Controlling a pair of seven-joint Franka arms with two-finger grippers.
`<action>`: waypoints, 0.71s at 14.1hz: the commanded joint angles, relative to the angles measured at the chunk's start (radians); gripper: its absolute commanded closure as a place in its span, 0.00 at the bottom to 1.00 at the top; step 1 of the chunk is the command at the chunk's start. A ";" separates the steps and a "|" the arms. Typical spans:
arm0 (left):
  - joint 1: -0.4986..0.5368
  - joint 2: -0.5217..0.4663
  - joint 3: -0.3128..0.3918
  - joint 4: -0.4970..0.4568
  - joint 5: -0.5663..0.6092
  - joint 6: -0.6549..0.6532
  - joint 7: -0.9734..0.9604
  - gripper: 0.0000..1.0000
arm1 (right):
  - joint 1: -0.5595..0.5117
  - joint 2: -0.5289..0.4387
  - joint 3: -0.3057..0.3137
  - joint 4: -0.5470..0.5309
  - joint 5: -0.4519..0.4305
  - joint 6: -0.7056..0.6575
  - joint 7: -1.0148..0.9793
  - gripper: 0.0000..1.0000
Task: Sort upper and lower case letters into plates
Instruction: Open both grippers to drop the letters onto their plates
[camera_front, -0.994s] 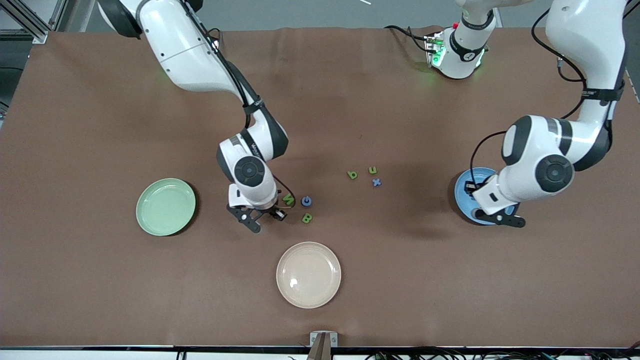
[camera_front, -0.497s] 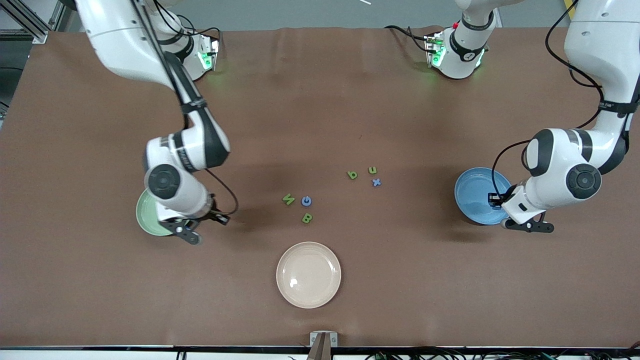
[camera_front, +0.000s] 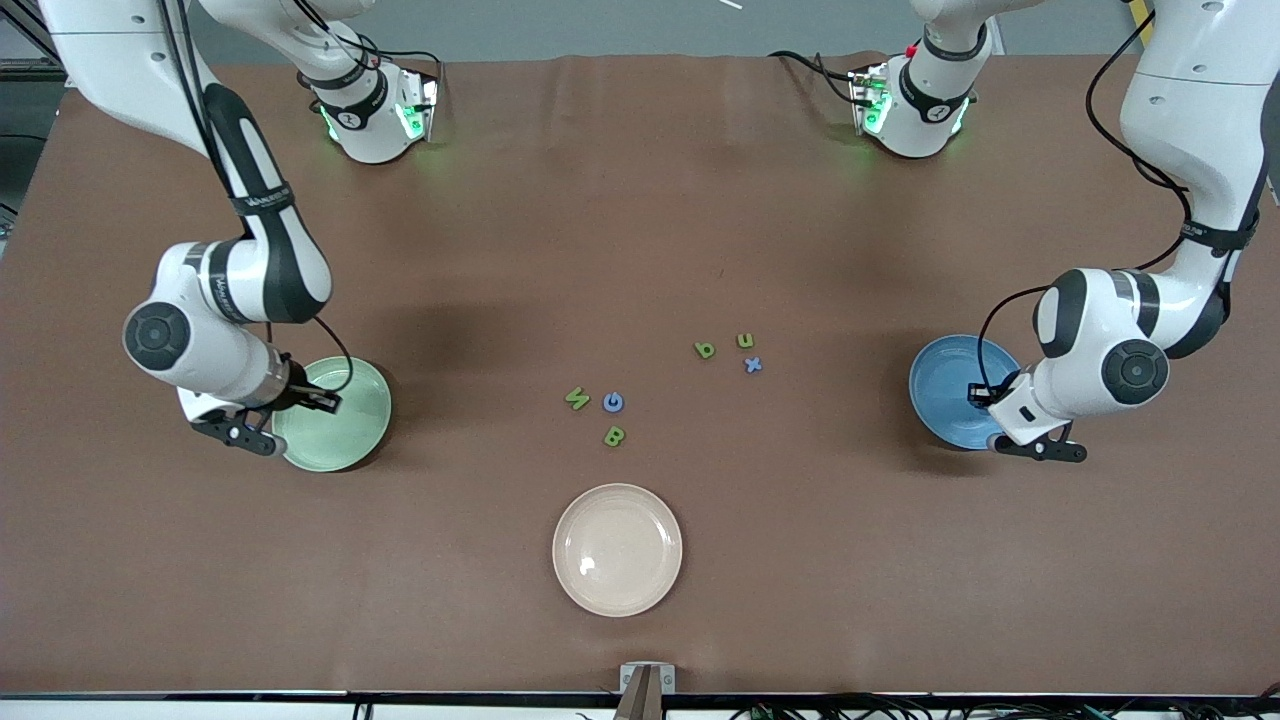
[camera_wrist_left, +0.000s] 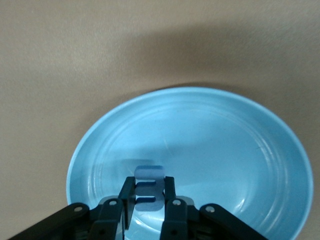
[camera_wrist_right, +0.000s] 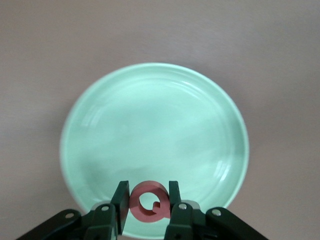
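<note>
Both arms over their plates, each w/ a letter clamped, none dropped yet.

Brown table (camera_front: 640, 200); round pale green plastic plate (camera_front: 345, 425) at right arm's end, round blue plastic plate (camera_front: 940, 385) at left arm's end, cream-white plate (camera_front: 617, 549) nearest the front camera. Right gripper (camera_wrist_right: 145, 206) holds a red foam letter (camera_wrist_right: 146, 201) over the green plate's rim; left gripper (camera_wrist_left: 149, 196) pinches a pale blue foam letter (camera_wrist_left: 149, 186) over the blue plate. Six small letters (camera_front: 612, 403) wait mid-table. Risk: both sit near the rims, so a release here could bounce the letter out.

We see the desk (camera_front: 640, 250) from high; wrist views look closely down onto green plate (camera_wrist_right: 154, 145) and blue plate (camera_wrist_left: 200, 145).
</note>
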 joint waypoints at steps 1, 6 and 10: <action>0.016 -0.013 -0.005 -0.040 0.022 0.035 -0.008 0.98 | -0.024 -0.040 0.024 -0.159 -0.001 0.171 -0.022 1.00; 0.024 -0.018 -0.005 -0.044 0.022 0.035 0.005 0.90 | -0.015 0.001 0.031 -0.176 0.002 0.215 -0.022 0.98; 0.015 -0.076 -0.019 -0.040 0.027 0.026 0.019 0.02 | -0.012 0.015 0.039 -0.172 0.002 0.219 -0.022 0.57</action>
